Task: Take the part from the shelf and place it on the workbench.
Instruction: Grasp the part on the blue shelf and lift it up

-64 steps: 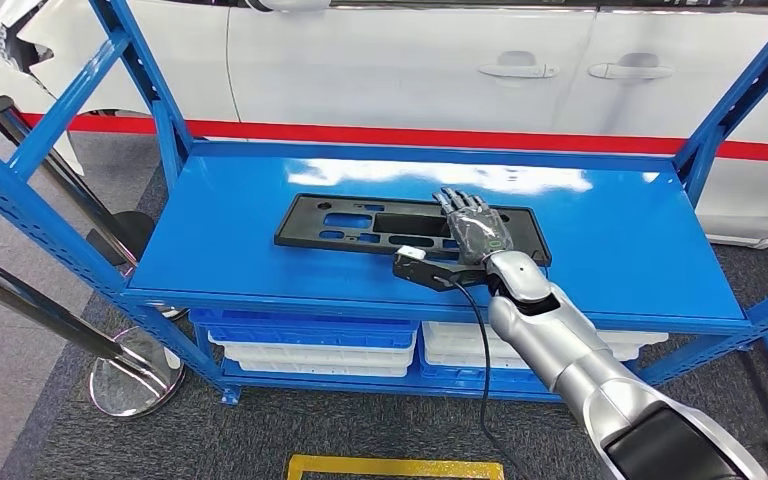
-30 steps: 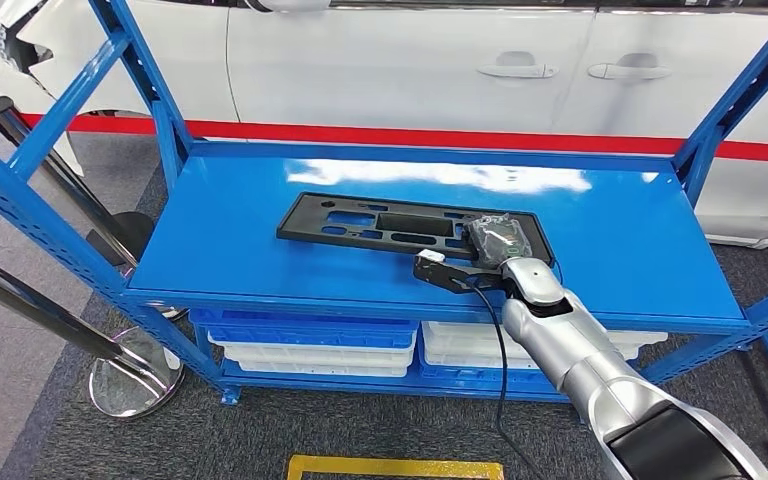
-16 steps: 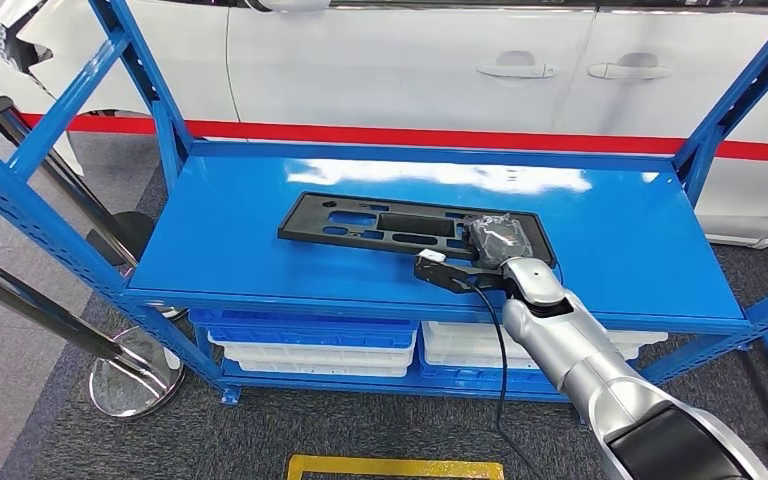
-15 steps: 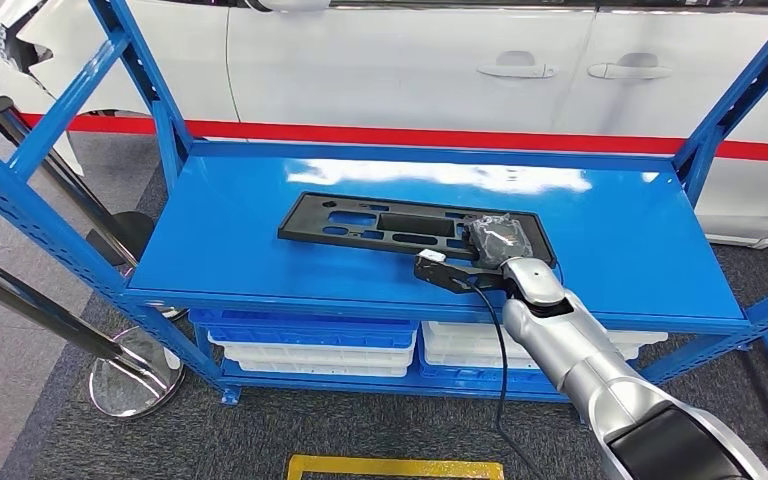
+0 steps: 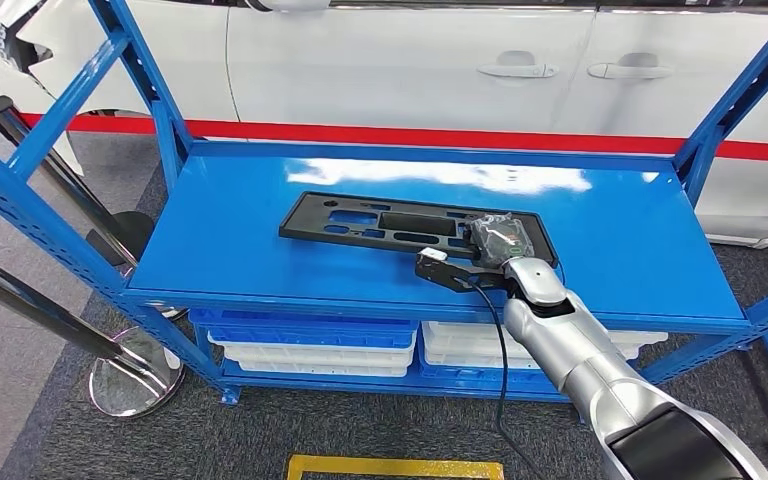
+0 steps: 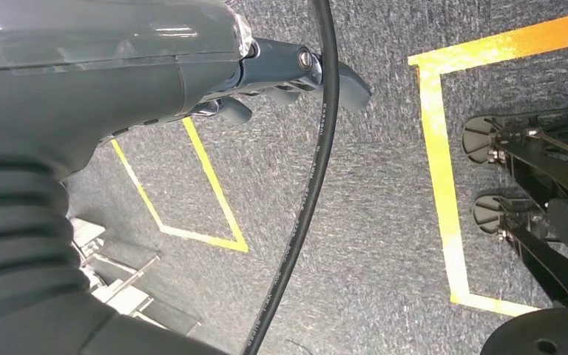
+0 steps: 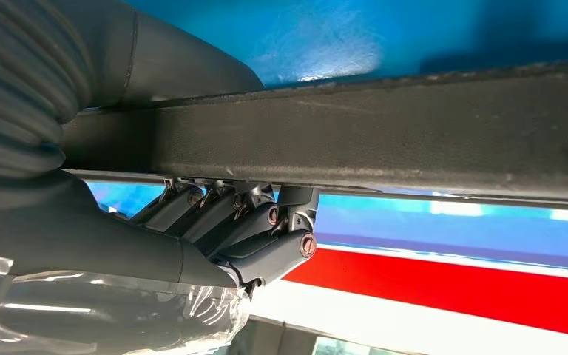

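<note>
- The part (image 5: 415, 224), a flat black plate with cut-outs, lies on the top deck of the shelf (image 5: 620, 240), around the middle of the deck's depth and roughly midway along it.
- The right hand (image 5: 500, 240) sits on the part's right end; the right wrist view shows its fingers (image 7: 225, 214) curled over one face of the part (image 7: 384, 133) and the thumb on the other, so it has the part pinched along its edge.
- The left hand (image 6: 214, 81) hangs over the grey floor (image 6: 370, 222) with its fingers open; it seems to hold nothing, though the view is too partial for me to tell.
- Step in hand, as I judge it: the grasp is made and the lift is not yet begun, as the part looks flat on the deck.
- The next move calls for raising the right end cleanly, keeping the long plate level so the free left end does not drag or swing into the shelf's uprights, then carrying it to the workbench.
- Below the deck, blue and white trays (image 5: 310, 345) are stacked on the lower shelf; their contents are hidden.
- Behind the shelf stands a white car (image 5: 410, 60).
</note>
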Robot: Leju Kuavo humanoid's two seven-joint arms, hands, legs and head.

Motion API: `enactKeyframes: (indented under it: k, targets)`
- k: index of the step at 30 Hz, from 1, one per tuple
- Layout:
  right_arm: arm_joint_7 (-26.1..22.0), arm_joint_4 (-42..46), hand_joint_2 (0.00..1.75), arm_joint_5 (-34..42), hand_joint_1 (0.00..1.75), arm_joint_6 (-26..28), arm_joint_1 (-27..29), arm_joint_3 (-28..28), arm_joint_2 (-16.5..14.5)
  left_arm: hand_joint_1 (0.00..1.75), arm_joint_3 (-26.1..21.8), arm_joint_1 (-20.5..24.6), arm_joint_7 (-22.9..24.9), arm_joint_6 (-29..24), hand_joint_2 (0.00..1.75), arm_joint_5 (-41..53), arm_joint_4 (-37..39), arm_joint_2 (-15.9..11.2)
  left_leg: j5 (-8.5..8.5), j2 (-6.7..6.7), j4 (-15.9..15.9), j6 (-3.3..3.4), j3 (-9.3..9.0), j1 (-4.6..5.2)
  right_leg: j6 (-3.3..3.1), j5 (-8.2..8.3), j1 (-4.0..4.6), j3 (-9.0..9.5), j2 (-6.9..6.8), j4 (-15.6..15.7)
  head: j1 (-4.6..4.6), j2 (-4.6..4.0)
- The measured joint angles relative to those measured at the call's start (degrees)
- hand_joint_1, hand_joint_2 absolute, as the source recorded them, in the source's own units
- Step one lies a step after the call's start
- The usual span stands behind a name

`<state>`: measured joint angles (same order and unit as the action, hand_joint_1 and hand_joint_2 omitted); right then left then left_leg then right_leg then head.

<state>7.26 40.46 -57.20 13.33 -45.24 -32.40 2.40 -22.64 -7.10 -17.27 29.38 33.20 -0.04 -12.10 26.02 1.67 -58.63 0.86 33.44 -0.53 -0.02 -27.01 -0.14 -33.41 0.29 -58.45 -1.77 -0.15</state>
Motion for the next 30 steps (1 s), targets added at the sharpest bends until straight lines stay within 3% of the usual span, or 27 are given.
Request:
enactKeyframes:
  k: [9,16,22,27,30]
  targets:
    - [-1.2,3.5,1.75,3.1,1.68,1.3,1.4,1.5,0.0,0.0,0.0,0.2,-0.3,-0.8,1.75,1.0,0.0,0.0,0.0,0.0,0.0,0.0,0.02,0.0,0.0,0.0,0.0,-0.02,0.0,0.0,0.0,0.0]
    - [-1.0,23.2,1.75,11.1,1.68,0.8,2.5,5.5,1.9,0.0,-0.1,0.1,-1.3,-2.5,1.75,1.5,0.0,0.4,0.0,0.0,0.0,0.0,0.19,0.02,0.0,0.01,-0.01,-0.18,0.0,0.0,0.0,0.0]
    - [-1.1,35.2,1.75,12.6,1.68,0.4,2.1,8.1,4.0,0.0,-0.1,0.0,-1.9,-2.7,1.75,1.7,0.0,0.7,0.05,0.02,-0.2,0.08,0.28,0.29,0.09,0.06,-0.12,-0.16,-0.02,0.1,0.0,0.0]
    - [-1.7,38.7,1.75,12.1,1.68,0.6,2.6,8.6,5.2,0.0,-0.1,-0.1,-2.0,-2.5,1.75,1.9,0.0,0.7,0.16,-0.01,-0.6,0.38,0.44,0.43,0.42,0.22,-0.25,-0.18,0.02,0.1,0.0,0.0]
    - [-1.9,39.4,1.75,11.1,1.68,1.0,2.8,8.6,5.8,0.0,-0.1,-0.1,-2.0,-2.4,1.75,2.1,0.0,0.7,-0.43,-0.11,-0.3,0.89,0.41,0.2,0.97,0.31,-0.21,-0.13,0.06,0.0,0.0,0.0]
